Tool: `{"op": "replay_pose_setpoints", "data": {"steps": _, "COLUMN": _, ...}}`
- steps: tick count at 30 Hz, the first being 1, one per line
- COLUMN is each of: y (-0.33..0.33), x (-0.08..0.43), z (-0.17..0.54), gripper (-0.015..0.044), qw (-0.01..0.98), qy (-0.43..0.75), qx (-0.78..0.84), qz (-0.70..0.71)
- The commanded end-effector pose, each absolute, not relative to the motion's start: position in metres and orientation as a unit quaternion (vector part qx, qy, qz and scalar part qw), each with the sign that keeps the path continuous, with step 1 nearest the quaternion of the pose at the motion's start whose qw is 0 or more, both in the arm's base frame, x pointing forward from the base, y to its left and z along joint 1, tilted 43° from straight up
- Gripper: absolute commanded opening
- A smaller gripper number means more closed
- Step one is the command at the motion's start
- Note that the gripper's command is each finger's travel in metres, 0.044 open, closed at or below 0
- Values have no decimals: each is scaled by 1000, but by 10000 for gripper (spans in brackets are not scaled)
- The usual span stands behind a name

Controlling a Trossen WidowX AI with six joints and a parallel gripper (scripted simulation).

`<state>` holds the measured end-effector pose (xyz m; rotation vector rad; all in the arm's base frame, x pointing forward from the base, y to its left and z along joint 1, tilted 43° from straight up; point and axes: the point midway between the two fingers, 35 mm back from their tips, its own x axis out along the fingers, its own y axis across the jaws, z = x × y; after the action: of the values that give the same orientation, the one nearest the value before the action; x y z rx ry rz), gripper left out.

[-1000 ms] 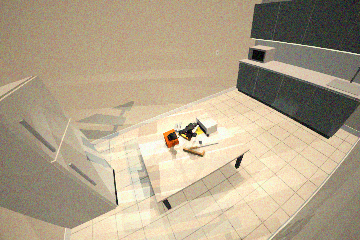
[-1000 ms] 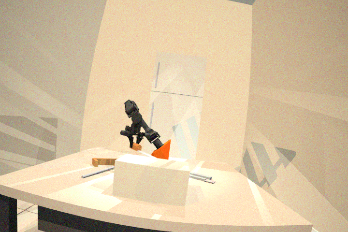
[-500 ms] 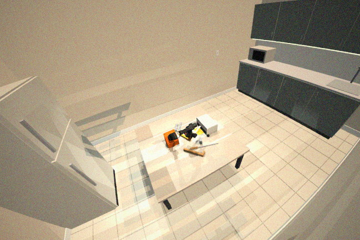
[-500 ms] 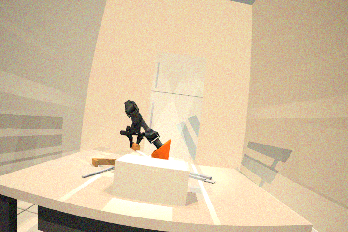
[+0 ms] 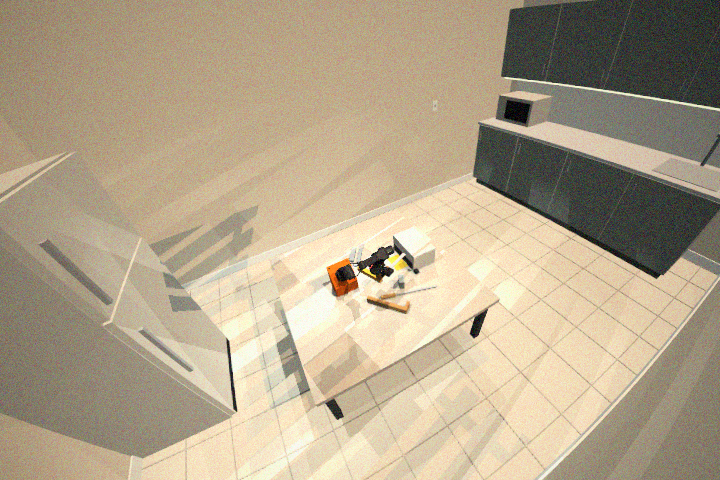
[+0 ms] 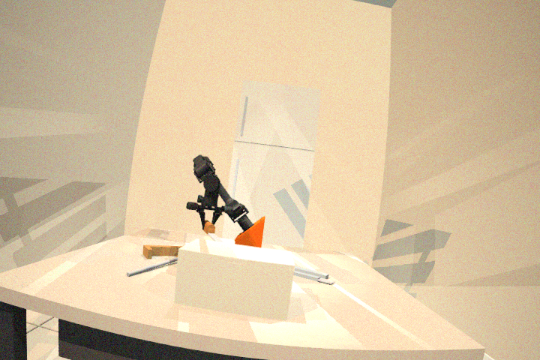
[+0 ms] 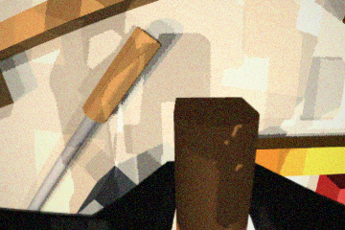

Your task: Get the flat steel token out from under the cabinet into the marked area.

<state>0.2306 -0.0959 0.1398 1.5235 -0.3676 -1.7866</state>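
My gripper [image 6: 210, 223] [image 7: 208, 170] is shut on a wooden handle [image 6: 210, 228] [image 7: 216, 158], raised above the table. A pale shaft runs from this handle toward the cabinet in the exterior view; its far end cannot be made out. The white cabinet [image 5: 421, 251] [image 6: 234, 282] stands beyond the gripper, its dark front facing the arm. A yellow patch [image 5: 401, 264] shows in front of it, probably the marked area. The steel token cannot be made out in any view. A second wooden-handled tool [image 5: 388, 296] [image 7: 120, 77] with a metal shaft lies on the table.
An L-shaped wooden bar [image 5: 386, 304] [image 6: 162, 250] lies near the second tool. A grey block [image 5: 401, 280] [image 7: 114, 189] stands near the gripper. A yellow item with a dark edge [image 7: 314, 160] and a red block [image 7: 337, 189] are beside it. Grey metal strips [image 5: 357, 253] [image 6: 310, 274] lie on the other side.
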Motion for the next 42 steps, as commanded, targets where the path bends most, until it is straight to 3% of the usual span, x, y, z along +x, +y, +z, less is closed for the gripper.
{"op": "replay_pose_setpoints", "data": {"steps": 1, "y": -95, "x": 231, "z": 140, "gripper": 0, "qw": 361, "qy": -155, "qx": 604, "qz": -693}}
{"op": "replay_pose_setpoints", "data": {"steps": 42, "y": -136, "x": 229, "z": 101, "gripper": 0, "qw": 350, "qy": -168, "qx": 611, "qz": -690}}
